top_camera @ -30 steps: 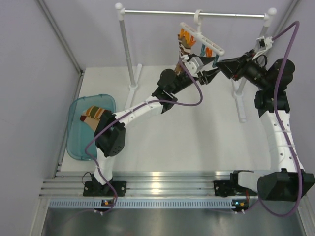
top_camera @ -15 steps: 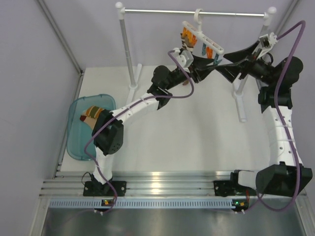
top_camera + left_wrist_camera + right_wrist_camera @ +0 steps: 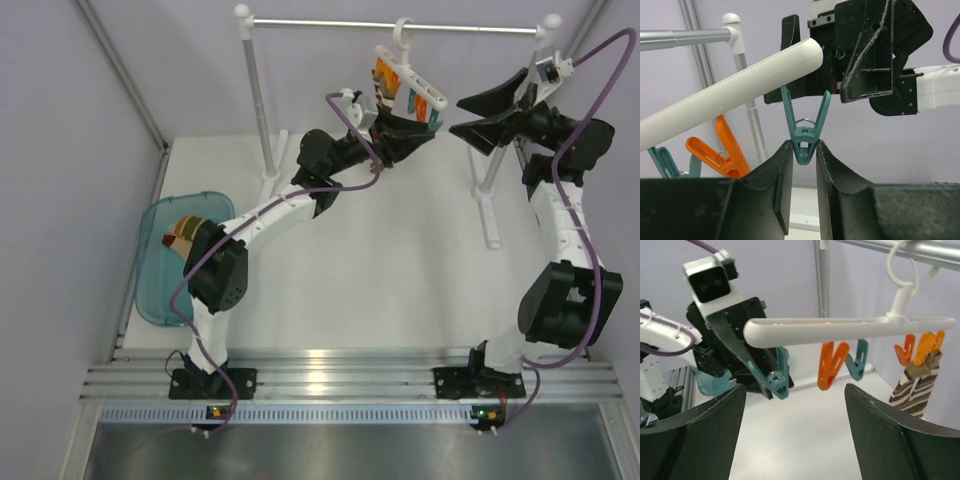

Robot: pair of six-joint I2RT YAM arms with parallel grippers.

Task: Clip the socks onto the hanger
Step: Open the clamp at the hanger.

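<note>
Left claw (image 3: 804, 155) pinches the end teal clip (image 3: 805, 134) under the hanger (image 3: 730, 92) hooked on the rail (image 3: 320, 24), brown-striped sock (image 3: 912, 385) clipped at its other end; right claw (image 3: 795, 390) spread wide nearby; tan sock (image 3: 185, 232) in tray (image 3: 160, 290).

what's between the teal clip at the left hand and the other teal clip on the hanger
One empty orange clip, between the end teal clip and the other teal clip; clearest in the right wrist view.
</note>
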